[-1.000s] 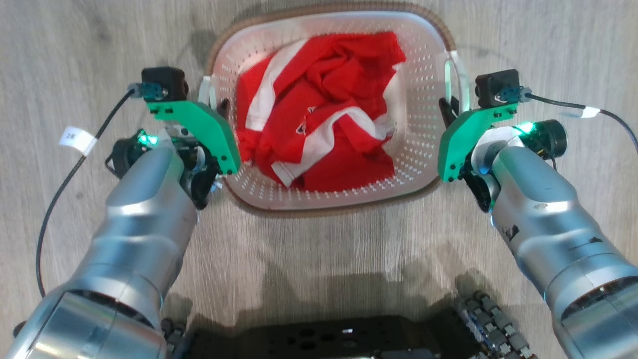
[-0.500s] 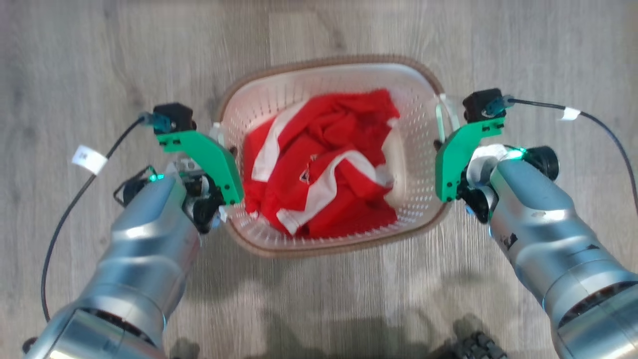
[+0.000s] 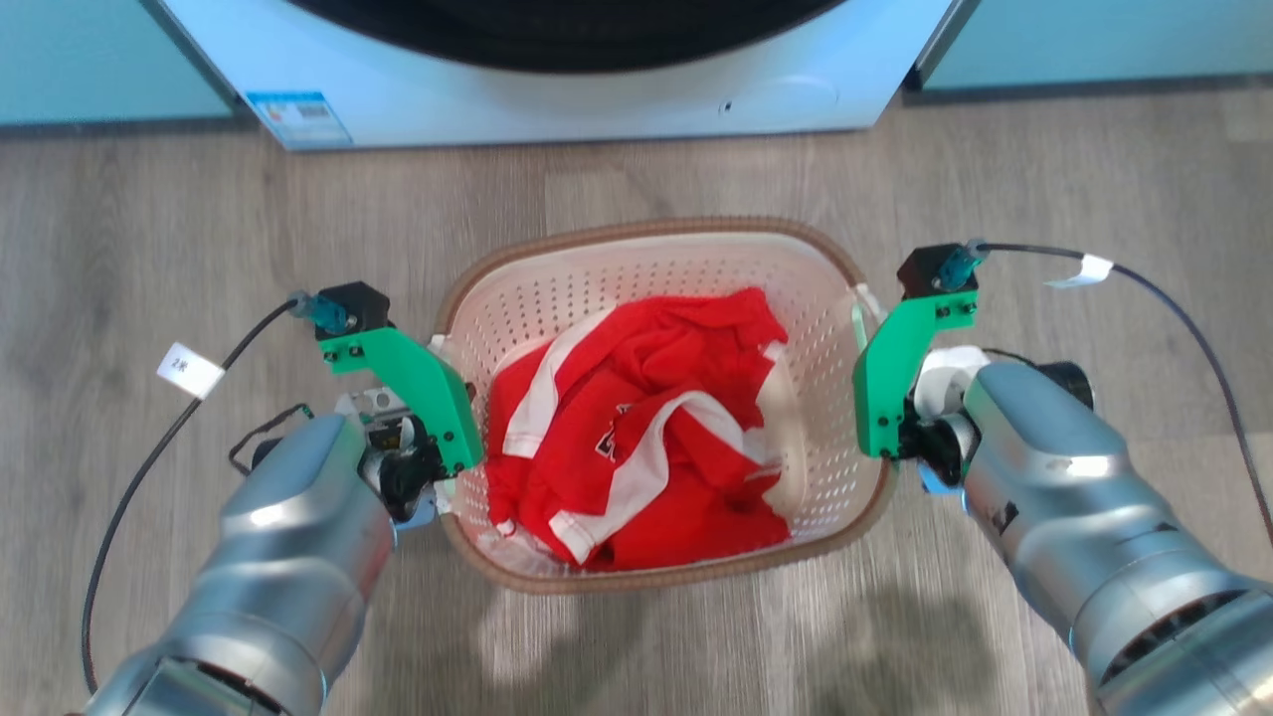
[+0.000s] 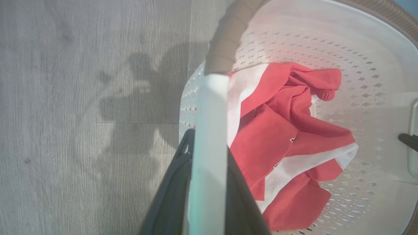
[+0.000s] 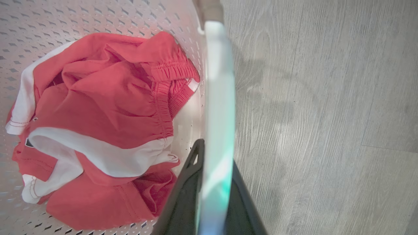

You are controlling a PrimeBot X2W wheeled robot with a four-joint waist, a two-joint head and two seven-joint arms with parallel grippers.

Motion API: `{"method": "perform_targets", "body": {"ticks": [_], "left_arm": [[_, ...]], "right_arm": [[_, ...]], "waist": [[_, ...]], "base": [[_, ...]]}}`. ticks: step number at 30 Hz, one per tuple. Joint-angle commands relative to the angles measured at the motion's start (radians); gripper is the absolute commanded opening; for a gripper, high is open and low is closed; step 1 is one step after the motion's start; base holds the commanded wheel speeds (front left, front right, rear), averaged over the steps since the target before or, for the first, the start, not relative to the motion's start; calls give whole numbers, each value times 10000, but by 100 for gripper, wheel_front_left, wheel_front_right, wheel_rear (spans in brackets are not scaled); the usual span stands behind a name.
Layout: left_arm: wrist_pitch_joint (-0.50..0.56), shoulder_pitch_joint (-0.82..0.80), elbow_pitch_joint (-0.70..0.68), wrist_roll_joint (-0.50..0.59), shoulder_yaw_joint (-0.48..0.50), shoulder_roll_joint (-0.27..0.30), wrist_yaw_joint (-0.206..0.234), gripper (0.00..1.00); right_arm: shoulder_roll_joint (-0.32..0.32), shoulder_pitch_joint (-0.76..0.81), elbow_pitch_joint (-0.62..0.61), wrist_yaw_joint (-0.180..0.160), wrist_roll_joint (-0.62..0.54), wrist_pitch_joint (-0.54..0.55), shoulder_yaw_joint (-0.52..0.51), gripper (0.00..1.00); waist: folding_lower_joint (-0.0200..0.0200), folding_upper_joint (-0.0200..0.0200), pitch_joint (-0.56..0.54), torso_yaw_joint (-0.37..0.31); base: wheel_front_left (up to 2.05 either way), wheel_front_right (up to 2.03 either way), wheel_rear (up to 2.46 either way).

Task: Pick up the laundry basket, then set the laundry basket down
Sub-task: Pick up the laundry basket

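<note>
Well, nearest, the left gripper (image 4: 209, 153) pinches the basket's (image 3: 656, 244) white handle (image 4: 212, 98) between both fingers; the right gripper (image 5: 215, 156) likewise clamps the opposite handle (image 5: 218, 81). The basket hangs between them above the wood floor (image 3: 199, 229), crumpled red clothes (image 3: 646, 438) inside, the washer (image 3: 557, 89) just beyond.

The grey wood-grain floor (image 3: 636, 169) is spreading out to the left of the left fingers (image 4: 169, 199) and to the right of the right fingers (image 5: 183, 202). A white washing machine (image 3: 557, 94) is standing on it well beyond the fingertips, with teal cabinet fronts (image 3: 99, 60) flanking it. Soft shadows (image 4: 140, 98) are falling on the planks.
</note>
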Motion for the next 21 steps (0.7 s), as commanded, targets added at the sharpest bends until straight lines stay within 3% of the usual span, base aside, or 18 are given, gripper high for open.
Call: {"method": "perform_targets", "body": {"ticks": [1, 21], "left_arm": [[10, -294, -175, -157, 148, 524, -82, 0], [719, 419, -26, -872, -187, 742, -82, 0]], "right_arm": [[-166, 324, 155, -103, 8, 216, 188, 0], [-49, 848, 350, -103, 584, 1749, 137, 0]], "waist": [[1, -1, -389, -70], [1, -1, -2551, -175]], "base": [[0, 0, 0], [0, 0, 0]]}}
